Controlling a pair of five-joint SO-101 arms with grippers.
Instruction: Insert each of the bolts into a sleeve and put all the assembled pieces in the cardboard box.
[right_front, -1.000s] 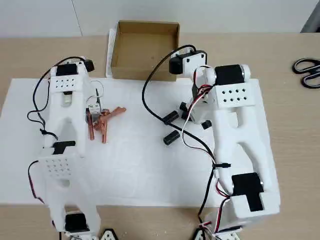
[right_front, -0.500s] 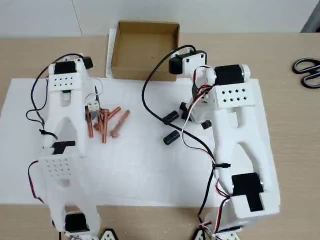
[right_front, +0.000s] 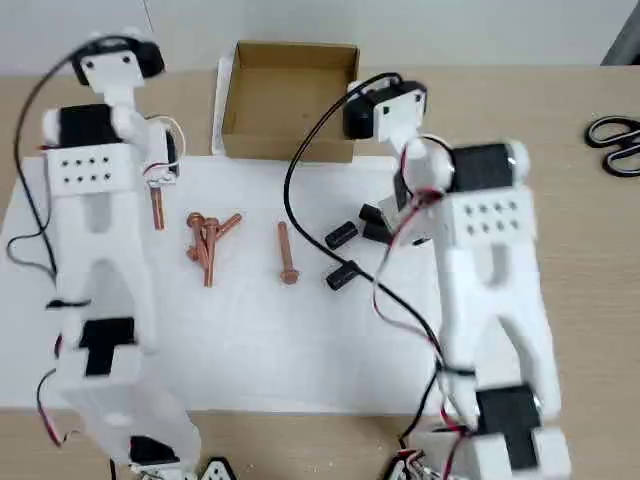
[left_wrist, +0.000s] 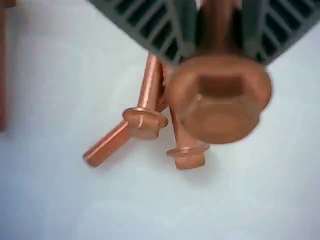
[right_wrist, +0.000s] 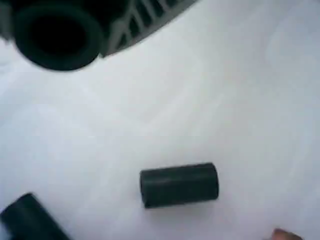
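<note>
Copper first: the held bolt (right_front: 157, 208) hangs upright in the left gripper (left_wrist: 217, 22). Ribbed jaws are clamped on its shank, flanged hex head pointing up toward the wrist cam, over the left part of the white sheet (right_front: 250, 330). Just beside it on the sheet lies a bolt pile (right_front: 206, 243) — 3 crossed and touching for sure, poss. a 4th, but the overlap makes it hard to tell. 1 lone bolt (right_front: 286, 252) lies apart from the pile toward the sheet's middle, head toward the arms' bases. So that's 5 bolts at least, none of them in a sleeve.

Black sleeves: the held sleeve (right_wrist: 50, 40) sits in the right gripper (right_wrist: 65, 25), jaws closed on it, open bore facing the wrist cam. 2 loose ones lie on the sheet between the lone bolt and the right arm — upper sleeve (right_front: 341, 234) and lower sleeve (right_front: 343, 274), near each other but not touching. More dark pieces (right_front: 376, 225) bunch up by the right arm's wrist, approx. 2. The exact no. can't be told since the arm covers part of them.

1 cardboard box (right_front: 290, 100) stands open-topped at the sheet's far edge, between the two arms. 1 pair of scissors (right_front: 615, 143) lies on the wood table (right_front: 560, 90) at far right, well apart from the rest.
</note>
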